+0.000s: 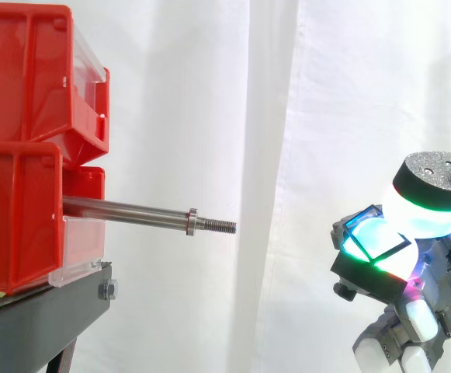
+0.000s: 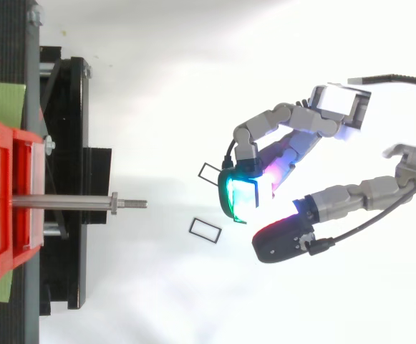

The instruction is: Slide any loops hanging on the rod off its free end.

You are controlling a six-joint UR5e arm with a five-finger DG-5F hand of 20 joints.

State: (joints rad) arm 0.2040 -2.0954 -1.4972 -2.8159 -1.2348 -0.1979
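Observation:
The steel rod [image 1: 132, 210] sticks out level from the red bins [image 1: 23, 155] towards the right, and nothing hangs on it. Its threaded free end [image 2: 136, 203] is bare. Well to the right of that end is my hand [image 2: 301, 143], with its fingers curled. A thin dark loop [image 1: 362, 217] sits round the green-glowing fingertip [image 1: 372, 241], pinched under another pad with a black back [image 1: 435, 179]. From above, the same loop [image 2: 224, 197] edges that green pad. Two small dark rectangular loops [image 2: 209, 172] [image 2: 205, 229] lie on the white ground between the hand and the rod's end.
The red bins are stacked on a black stand [image 1: 46, 311] at the left. A white curtain hangs behind. Open white ground stretches between the rod's tip and the hand.

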